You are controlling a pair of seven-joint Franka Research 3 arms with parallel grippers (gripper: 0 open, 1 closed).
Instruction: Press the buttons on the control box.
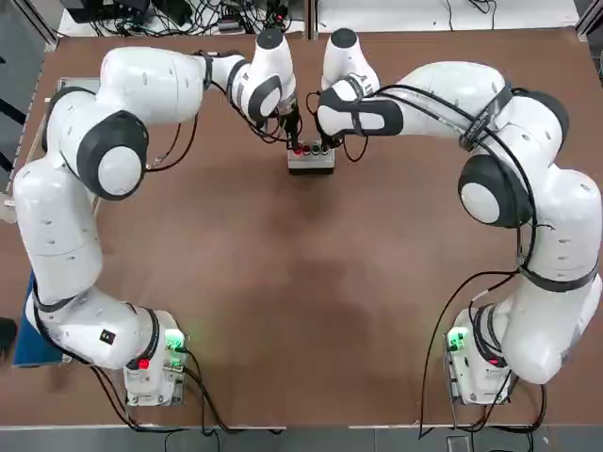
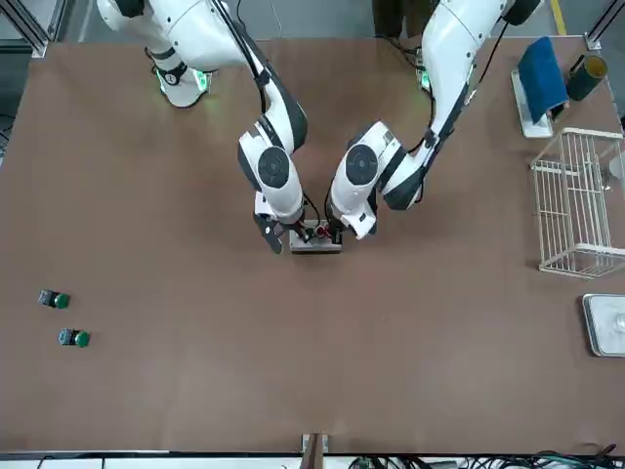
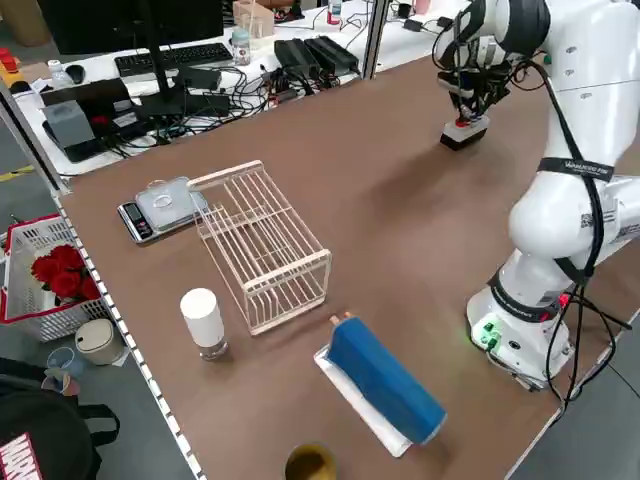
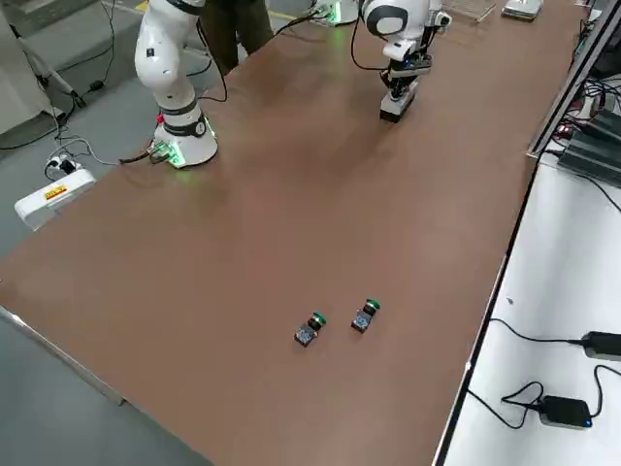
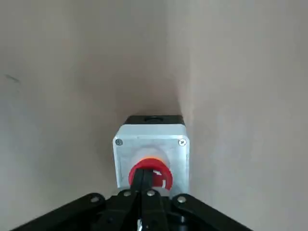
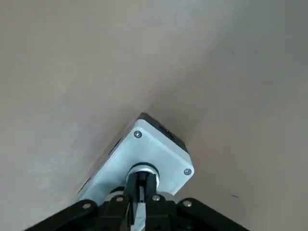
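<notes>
Top view: two grippers, left gripper (image 1: 296,141), right gripper (image 1: 325,143), one control box (image 1: 311,160)

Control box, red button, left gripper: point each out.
control box (image 1: 311,162), top view, grey front wall.
red button (image 5: 155,169), left wrist view, red rim.
left gripper (image 5: 143,182), left wrist view, between shut fingertips on the button.

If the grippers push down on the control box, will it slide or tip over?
Probably not tip: the control box sits low and flat on the table. It could slide on the smooth top, though the left gripper and right gripper, both shut, meet it from above.
</notes>
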